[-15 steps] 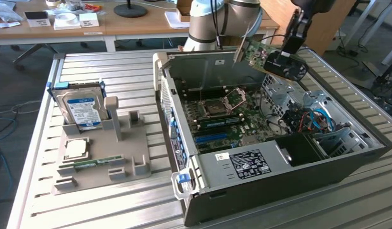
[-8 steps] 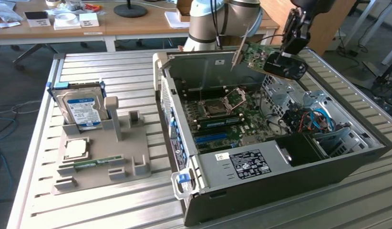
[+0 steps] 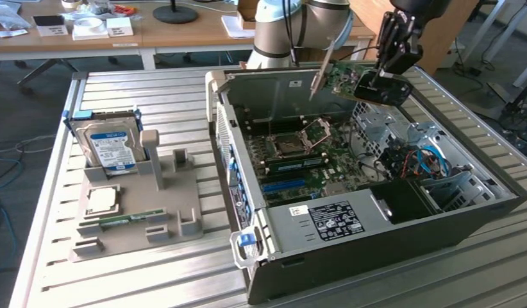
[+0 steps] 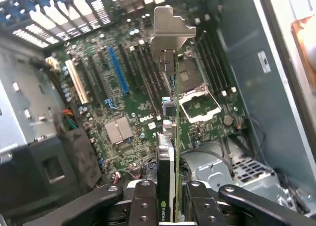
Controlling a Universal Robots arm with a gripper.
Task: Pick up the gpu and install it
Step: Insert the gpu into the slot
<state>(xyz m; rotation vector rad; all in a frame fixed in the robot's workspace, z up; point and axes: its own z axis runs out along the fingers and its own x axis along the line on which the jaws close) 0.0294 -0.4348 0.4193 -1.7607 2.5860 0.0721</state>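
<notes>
fingers clamping gpu, above motherboard in case

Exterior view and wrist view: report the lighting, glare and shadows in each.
Exterior view: bright glare on the slatted table at the exterior view's right, the computer case interior shaded. Wrist view: the gpu bracket gleams pale, held in the tool; the motherboard is evenly lit, the black housing beside it dark.

The motherboard reads "DELL" in white; the gpu bears a green mark, probably the NVIDIA logo.
</notes>
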